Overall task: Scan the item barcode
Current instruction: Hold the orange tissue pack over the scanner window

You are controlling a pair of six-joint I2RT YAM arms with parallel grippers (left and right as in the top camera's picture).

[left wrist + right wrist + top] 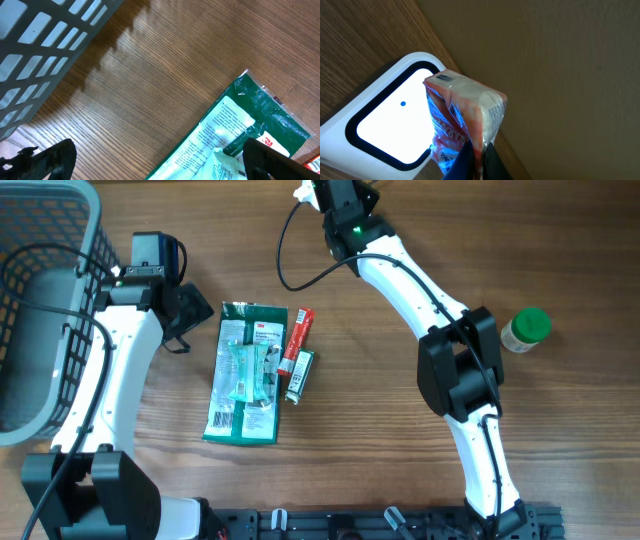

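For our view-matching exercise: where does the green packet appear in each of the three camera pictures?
Overhead: the packet lies flat, left of centre.
Left wrist: the packet is at lower right.
Right wrist: not in it.
Landmark: the basket, upper left in both the overhead and left wrist views.

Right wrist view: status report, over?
Left gripper open, by green pack. Right gripper shut on packet, held at scanner window. Nothing between them.

Wooden desk [380, 440] holding: grey mesh basket [50, 215], left edge; flat green packet [247, 375]; red tube [297, 340] beside it; green-capped bottle [527, 330], right.
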